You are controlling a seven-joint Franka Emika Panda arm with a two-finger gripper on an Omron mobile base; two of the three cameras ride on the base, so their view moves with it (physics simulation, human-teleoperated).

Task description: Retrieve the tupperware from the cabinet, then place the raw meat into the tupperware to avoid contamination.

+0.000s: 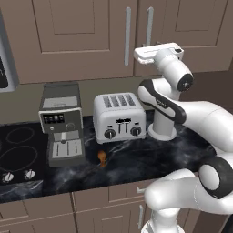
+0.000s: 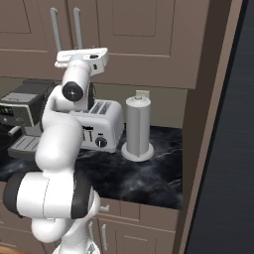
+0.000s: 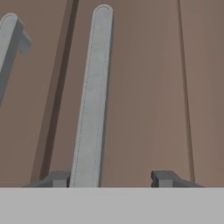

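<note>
Up against the cabinet (image 1: pixel 86 36), the arm held its claw (image 3: pixel 113 179) level with the lower end of the right door's silver bar handle (image 3: pixel 91 100). In the hand view the two dark fingertips (image 3: pixel 164 178) stood apart, partly open, one on each side of that handle. The left tip sat just beside the bar, seemingly touching it; the right tip was well clear, with bare door panel between. No firm grip on the handle could be made out. The neighbouring door's handle (image 3: pixel 8 48) showed at the far left of that view.

Both cabinet doors were shut, so the tupperware could not be seen.

Down on the dark marble counter (image 1: pixel 136 159), the raw meat (image 1: pixel 102 157) lay in front of the toaster (image 1: pixel 119 117), near the coffee machine (image 1: pixel 61 123). A tall grey cylinder (image 2: pixel 138 128) stood on the counter to the toaster's right. A black cooktop (image 1: pixel 18 148) lay at the left end.
</note>
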